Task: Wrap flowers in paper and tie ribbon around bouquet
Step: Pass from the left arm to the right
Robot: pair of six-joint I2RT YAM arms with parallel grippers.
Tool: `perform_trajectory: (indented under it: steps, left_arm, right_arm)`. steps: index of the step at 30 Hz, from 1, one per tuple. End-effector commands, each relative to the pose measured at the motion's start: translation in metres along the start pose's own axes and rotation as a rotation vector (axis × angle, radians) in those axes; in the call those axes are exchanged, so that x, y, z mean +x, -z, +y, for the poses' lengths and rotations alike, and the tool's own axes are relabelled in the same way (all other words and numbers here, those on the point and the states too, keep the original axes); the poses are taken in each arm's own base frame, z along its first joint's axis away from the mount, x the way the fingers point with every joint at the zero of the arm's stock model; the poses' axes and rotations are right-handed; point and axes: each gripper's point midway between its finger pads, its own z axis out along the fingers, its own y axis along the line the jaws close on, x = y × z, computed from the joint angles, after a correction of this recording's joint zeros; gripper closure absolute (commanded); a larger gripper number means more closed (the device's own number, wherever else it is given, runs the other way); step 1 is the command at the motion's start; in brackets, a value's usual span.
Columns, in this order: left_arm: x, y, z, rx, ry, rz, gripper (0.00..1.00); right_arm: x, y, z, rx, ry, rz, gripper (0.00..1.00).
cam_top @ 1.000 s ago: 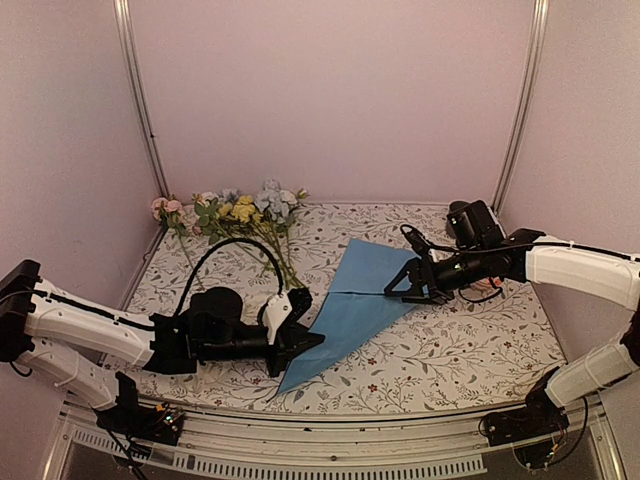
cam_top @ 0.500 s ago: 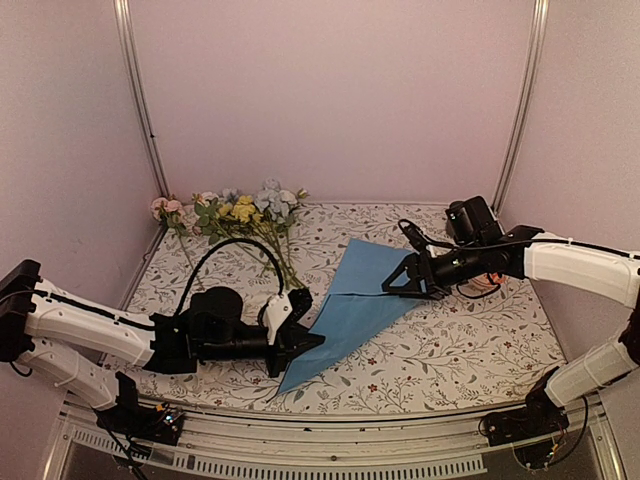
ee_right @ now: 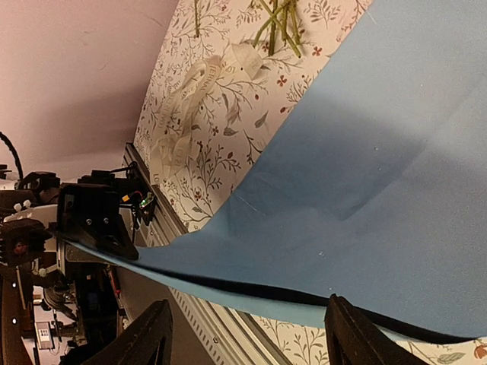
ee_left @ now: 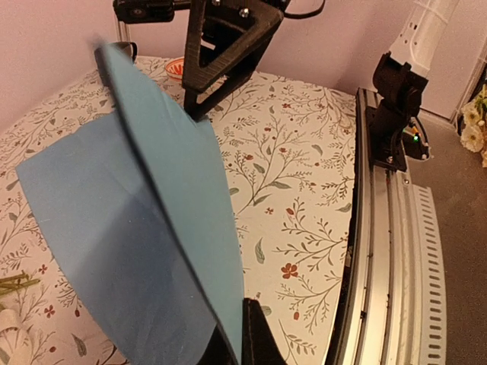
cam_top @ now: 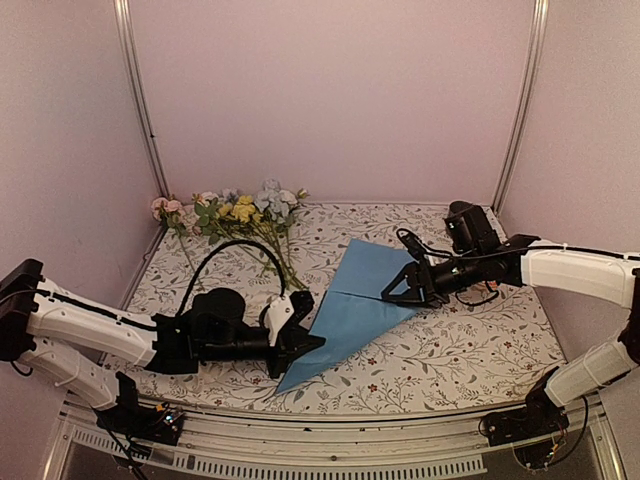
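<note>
The light blue paper (cam_top: pixel 350 305) lies partly folded in the middle of the tablecloth, one flap raised (ee_left: pixel 175 190). My left gripper (cam_top: pixel 300 342) is shut on its near corner (ee_left: pixel 242 342), well above the table. My right gripper (cam_top: pixel 397 290) stands open at the paper's right corner, and the paper's raised edge (ee_right: pixel 251 293), with a dark navy underside showing, runs between its spread fingers (ee_right: pixel 148 338). The flowers (cam_top: pixel 240 215) lie at the back left, stems (ee_right: pixel 278 19) pointing at the paper. The cream ribbon (ee_right: pixel 190 99) lies crumpled beside the stems. No bouquet is formed.
The metal frame rail (ee_left: pixel 388 228) runs along the table's near edge. A small orange-rimmed object (ee_left: pixel 176 68) sits by the right arm. Pink walls and upright posts (cam_top: pixel 140 100) close in the back and sides.
My right gripper has slid a little left along the paper's right corner, its jaws barely narrowing. The left gripper has stayed shut on the near corner.
</note>
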Motion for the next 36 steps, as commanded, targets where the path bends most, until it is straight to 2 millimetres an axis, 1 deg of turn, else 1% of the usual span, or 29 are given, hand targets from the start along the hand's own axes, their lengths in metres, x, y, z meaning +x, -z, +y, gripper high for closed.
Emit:
perform_trajectory:
  steps: [1, 8, 13, 16, 22, 29, 32, 36]
  left_arm:
    - [-0.009, -0.003, 0.004, -0.005, -0.005, -0.022, 1.0]
    - [-0.006, -0.004, 0.007, -0.021, -0.002, -0.013, 1.0]
    - [0.006, -0.01, 0.01, -0.037, -0.003, 0.037, 1.0]
    - [0.01, -0.013, 0.008, -0.022, -0.006, 0.052, 1.0]
    - [0.021, -0.016, 0.005, -0.005, -0.003, 0.08, 1.0]
    - [0.026, -0.017, 0.003, 0.008, 0.019, 0.086, 1.0]
    - [0.029, -0.018, 0.001, 0.02, 0.022, 0.089, 1.0]
    - [0.032, -0.019, 0.0, 0.027, 0.021, 0.099, 1.0]
  right_arm:
    - [0.006, 0.003, 0.003, -0.037, -0.006, -0.001, 0.29]
    - [0.018, 0.006, 0.004, -0.055, -0.019, 0.009, 0.3]
    - [0.031, 0.007, 0.004, -0.07, -0.037, 0.027, 0.32]
    - [0.038, 0.006, -0.003, -0.05, -0.046, 0.036, 0.32]
    - [0.042, 0.004, -0.023, 0.052, -0.002, 0.063, 0.29]
    - [0.052, -0.002, -0.02, -0.005, -0.001, 0.099, 0.3]
    - [0.053, -0.003, -0.023, 0.004, 0.003, 0.102, 0.3]
    - [0.056, -0.006, -0.031, 0.028, 0.014, 0.113, 0.26]
